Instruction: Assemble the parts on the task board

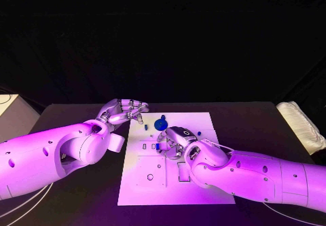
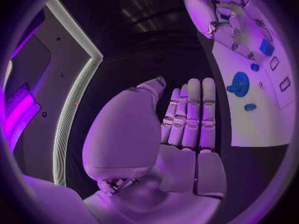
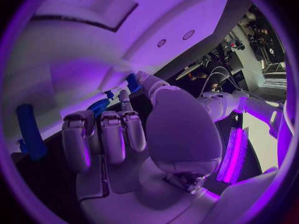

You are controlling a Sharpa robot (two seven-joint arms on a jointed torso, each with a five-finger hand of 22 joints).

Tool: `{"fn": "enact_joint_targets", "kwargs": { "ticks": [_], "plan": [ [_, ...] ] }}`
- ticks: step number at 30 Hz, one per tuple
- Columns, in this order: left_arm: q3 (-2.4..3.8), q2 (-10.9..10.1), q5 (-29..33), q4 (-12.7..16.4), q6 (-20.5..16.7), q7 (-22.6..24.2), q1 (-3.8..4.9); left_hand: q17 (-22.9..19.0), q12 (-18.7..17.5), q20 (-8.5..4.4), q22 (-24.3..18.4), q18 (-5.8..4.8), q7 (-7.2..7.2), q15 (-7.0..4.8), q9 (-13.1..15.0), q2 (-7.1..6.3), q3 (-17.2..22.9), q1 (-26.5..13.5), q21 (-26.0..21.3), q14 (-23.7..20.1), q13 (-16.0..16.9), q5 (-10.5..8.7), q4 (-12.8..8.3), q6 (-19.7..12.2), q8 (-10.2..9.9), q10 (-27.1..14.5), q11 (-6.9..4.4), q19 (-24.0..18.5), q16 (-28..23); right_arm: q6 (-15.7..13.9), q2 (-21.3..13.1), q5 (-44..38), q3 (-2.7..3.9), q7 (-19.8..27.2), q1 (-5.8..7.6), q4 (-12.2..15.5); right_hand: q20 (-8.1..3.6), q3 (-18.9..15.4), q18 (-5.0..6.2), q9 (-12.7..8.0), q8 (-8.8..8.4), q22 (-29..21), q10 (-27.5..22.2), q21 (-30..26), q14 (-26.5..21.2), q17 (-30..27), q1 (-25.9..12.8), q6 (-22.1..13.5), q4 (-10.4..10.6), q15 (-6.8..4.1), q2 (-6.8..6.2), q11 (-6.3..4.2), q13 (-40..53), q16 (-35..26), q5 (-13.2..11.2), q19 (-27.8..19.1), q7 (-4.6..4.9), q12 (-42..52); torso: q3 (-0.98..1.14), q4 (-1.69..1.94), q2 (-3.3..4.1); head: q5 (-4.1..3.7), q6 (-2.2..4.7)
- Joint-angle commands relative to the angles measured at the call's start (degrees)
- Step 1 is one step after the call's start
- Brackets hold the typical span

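Head view is showing the right hand (image 1: pixel 175 140) curling its fingers down over the middle of the task board (image 1: pixel 204 190); whether it is pinching a part I cannot tell. Left hand (image 1: pixel 123 112) is hovering off the board's far left corner, fingers straight and holding nothing. Nearby, a blue gear (image 1: pixel 160 124) is sitting on the board, several slots (image 1: pixel 150 177) lying unfilled, so assembly looks barely begun.

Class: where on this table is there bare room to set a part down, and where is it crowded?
Bare: black table right of the task board, and the board's near end. Crowded: its far half, with the left hand, blue gear and right hand.
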Motion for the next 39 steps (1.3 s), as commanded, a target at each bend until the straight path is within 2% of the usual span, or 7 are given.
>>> {"fn": "enact_joint_targets", "kwargs": {
  "ticks": [1, 8, 15, 19, 24, 30, 39],
  "plan": [
    [0.03, 0.0, -0.1, 0.1, 1.0, 0.2, 0.03, -0.1, 0.3, 0.03, 0.1, 0.77, 0.11, 0.1, 0.1, 0.02, 0.3, -0.6, 0.2, -0.3, 0.1, -0.22, 0.0, -0.4, 0.3, -0.2, 0.14, -0.2, 0.2, -0.2, -0.2, -0.5, -0.02, 1.0, -0.03, 0.3, 0.76, -2.8, -0.83, -0.6, -1.01, 15.1, 1.8, 0.1, 6.1, 15.1, 0.0, -1.5, 0.5, 0.74, -0.58, 0.76, 11.0, 0.2, 0.1, 6.0, 0.52, -1.1, 0.0, -0.01, 0.03, 0.0, 0.06],
    [0.03, 0.1, -0.5, 0.0, 1.0, -0.2, 0.03, -0.1, 0.3, 0.03, 0.1, 0.77, 0.11, 0.1, 0.1, 0.02, 0.3, -0.6, 0.2, -0.3, 0.1, -0.22, 0.0, -0.4, 0.3, -0.2, 0.14, -0.2, 0.2, -2.1, -1.6, -0.4, 0.02, 1.9, 0.01, 2.6, 1.6, -19.2, -0.83, -2.0, -3.01, 15.1, 0.6, 0.1, 6.1, 15.1, 5.9, -2.9, 9.0, 1.54, 0.47, 1.61, 9.8, 0.2, 0.7, 6.0, 1.35, -2.2, 0.03, 0.03, -0.03, 0.06, 0.06],
    [0.03, 0.4, -5.9, -0.8, 1.5, -6.1, 0.04, 1.3, 4.7, -0.37, 0.8, 0.9, -0.16, -0.65, 0.6, -0.46, -0.9, -2.2, 1.9, 2.2, 2.5, -0.3, 0.1, -0.8, 1.0, 3.9, -0.8, 0.2, 3.9, -5.0, -6.0, 8.4, 0.59, 11.5, 2.04, 6.8, 1.41, -18.1, -0.83, -1.7, -1.76, 15.1, 0.8, 0.1, 6.1, 15.1, 7.7, -0.6, 8.9, 1.2, 2.01, 1.13, 10.0, 0.2, 0.5, 6.0, 0.75, -2.0, 0.07, -0.2, -0.53, 0.24, 0.1],
    [0.04, 0.5, -12.3, -1.4, 3.5, -14.0, 0.14, 15.7, 15.0, -1.79, 5.9, 0.3, -1.48, -2.21, 2.7, -0.14, -2.9, -3.6, 7.5, 11.7, 9.5, -0.19, -0.1, 0.5, 5.0, 6.6, -2.56, 5.1, 17.7, -4.4, -9.0, 18.1, 0.92, 18.3, 4.32, 8.3, 0.93, -16.2, -0.83, -1.4, -0.48, 15.1, -0.2, 0.1, 6.1, 15.1, 9.5, 0.9, 8.5, 0.68, 3.32, 0.58, 8.9, 0.2, 0.3, 6.0, 0.18, -3.1, 0.21, -0.3, -1.16, 0.48, -0.04],
    [0.02, 1.9, -23.1, -3.4, 9.2, -26.2, 1.83, 34.5, 41.8, -3.5, 18.9, -1.88, -3.9, -4.13, 10.9, 2.41, -4.1, -9.9, 16.6, 22.3, 29.8, 0.21, 0.5, -1.3, 16.6, -2.8, -4.62, 14.0, 31.1, -3.8, -13.2, 29.8, 1.13, 22.5, 7.23, 9.2, 0.62, -15.5, -0.83, -1.1, 0.65, 15.1, -0.5, 0.1, 6.1, 15.0, 9.7, 1.9, 8.5, 0.35, 3.61, 0.22, 8.7, 0.2, 0.3, 6.0, -0.22, -3.3, 0.38, -0.17, -2.18, 0.74, -0.76],
    [-0.22, 4.8, -34.4, -5.7, 15.8, -39.9, 3.67, 40.1, 48.6, -4.17, 24.0, -2.8, -4.9, -4.83, 16.0, 3.51, -4.2, -14.8, 19.5, 25.6, 34.8, 0.25, 0.8, -2.4, 21.9, -2.7, -5.41, 17.8, 34.0, -3.7, -17.7, 37.4, 1.24, 23.7, 9.86, 8.9, 0.48, -15.3, -0.83, -0.9, 1.2, 15.1, -0.3, 0.1, 6.1, 15.1, 9.7, 2.4, 8.5, 0.21, 3.55, 0.05, 8.8, 0.2, 0.3, 6.0, -0.4, -3.2, 0.68, -0.12, -2.79, 0.9, -1.59],
    [-2.7, 10.9, -46.3, -10.4, 26.2, -47.7, 6.69, 40.0, 50.6, -4.26, 24.3, -2.89, -4.84, -4.75, 19.7, 4.24, -4.8, -19.5, 19.7, 25.4, 36.3, 0.09, 0.8, -4.0, 24.0, -3.6, -5.25, 17.9, 33.9, -3.2, -19.8, 39.8, 1.26, 22.7, 10.98, 8.0, 0.36, -15.4, -0.83, -0.9, 1.19, 15.1, -0.7, 0.1, 6.1, 15.1, 9.5, 1.7, 8.5, 0.12, 3.09, 0.03, 8.4, 0.2, 0.2, 6.0, -0.37, -3.6, 1.17, -0.09, -3.21, 1.15, -2.51]
  ]
}}
